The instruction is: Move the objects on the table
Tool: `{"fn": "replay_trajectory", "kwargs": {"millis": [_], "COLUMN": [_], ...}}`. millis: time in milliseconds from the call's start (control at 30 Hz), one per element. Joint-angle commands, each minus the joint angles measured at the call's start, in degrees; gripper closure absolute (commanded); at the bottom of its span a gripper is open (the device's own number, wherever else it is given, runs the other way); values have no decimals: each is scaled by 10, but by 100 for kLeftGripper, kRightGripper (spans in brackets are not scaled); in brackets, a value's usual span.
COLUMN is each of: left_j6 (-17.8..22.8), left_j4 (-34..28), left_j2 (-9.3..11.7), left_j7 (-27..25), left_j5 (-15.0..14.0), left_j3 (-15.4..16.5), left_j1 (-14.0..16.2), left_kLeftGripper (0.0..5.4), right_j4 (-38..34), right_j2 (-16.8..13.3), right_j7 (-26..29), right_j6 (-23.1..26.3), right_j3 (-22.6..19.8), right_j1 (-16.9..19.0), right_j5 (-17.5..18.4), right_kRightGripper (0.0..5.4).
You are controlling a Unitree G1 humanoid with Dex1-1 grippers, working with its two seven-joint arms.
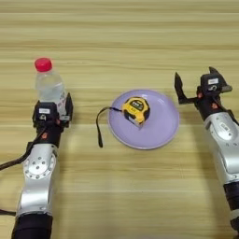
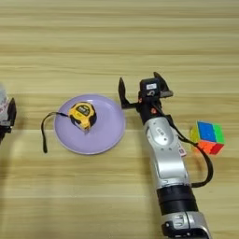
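On the light wooden bench [image 1: 140,196], the tape measure [image 1: 136,110] rests on the lilac plate [image 1: 163,126]. Left gripper [image 1: 59,103] fingers clasp the water bottle [image 1: 48,84]. Right gripper [image 1: 198,86] fingers are spread wide, holding nothing.

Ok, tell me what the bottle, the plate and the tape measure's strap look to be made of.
Bottle: clear, thin plastic by the look, since the table shows through it; its red cap is opaque plastic. Plate: smooth lilac, evenly coloured with a soft sheen, probably plastic or glazed ceramic; the look leaves it open. Strap: thin, black, lying in a limp loop, so likely woven cord or soft rubber.
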Motion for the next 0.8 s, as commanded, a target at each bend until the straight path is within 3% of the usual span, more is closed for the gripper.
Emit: {"fn": "replay_trajectory", "kwargs": {"millis": [33, 800], "left_j6": [-32, -104], "left_j4": [34, 168], "left_j2": [3, -4], "left_j7": [0, 4], "left_j5": [-3, 2], "left_j3": [1, -8], "left_j1": [-23, -54], "left_kLeftGripper": [227, 227], "right_j4": [-13, -23], "right_j2": [1, 2], "right_j7": [5, 9], "right_j6": [14, 30], "right_j3": [-2, -6], "right_j1": [3, 6], "right_j5": [6, 14], "right_kRightGripper": [0, 0]}}
